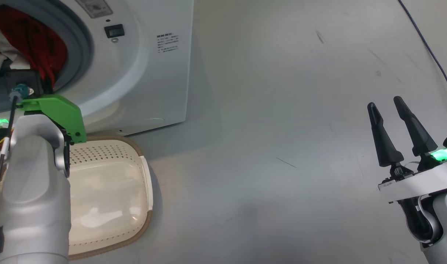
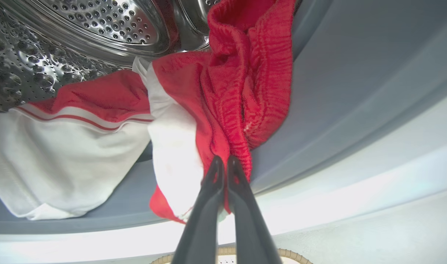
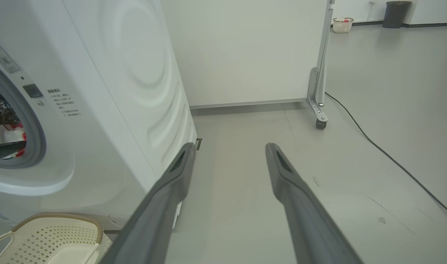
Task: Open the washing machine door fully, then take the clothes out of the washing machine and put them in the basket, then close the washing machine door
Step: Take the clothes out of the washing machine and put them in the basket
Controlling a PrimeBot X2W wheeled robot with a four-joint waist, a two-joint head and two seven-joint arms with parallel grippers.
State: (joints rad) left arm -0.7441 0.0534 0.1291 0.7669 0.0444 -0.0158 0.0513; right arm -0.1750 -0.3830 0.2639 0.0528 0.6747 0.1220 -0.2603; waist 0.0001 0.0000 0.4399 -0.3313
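Observation:
The washing machine (image 1: 153, 73) stands with its porthole uncovered; its door is out of view. The clothes (image 2: 238, 73), bright red with white stripes and a white cloth (image 2: 62, 161), spill over the grey porthole seal (image 2: 355, 91). My left gripper (image 2: 223, 161) is shut on a hanging fold of the red garment at the lip. In the head view my left forearm (image 1: 36, 183) reaches into the opening beside the red clothes (image 1: 32, 44). The cream basket (image 1: 98, 152) sits on the floor right under the opening. My right gripper (image 1: 384, 102) hangs open over the floor, far right.
A dark cable (image 1: 432, 55) runs along the floor at the right. In the right wrist view my open right gripper (image 3: 230, 146) points past the machine's side (image 3: 117, 91) toward a partition's wheeled foot (image 3: 318, 110). A second basket (image 3: 342, 25) and a bin (image 3: 395, 14) stand far off.

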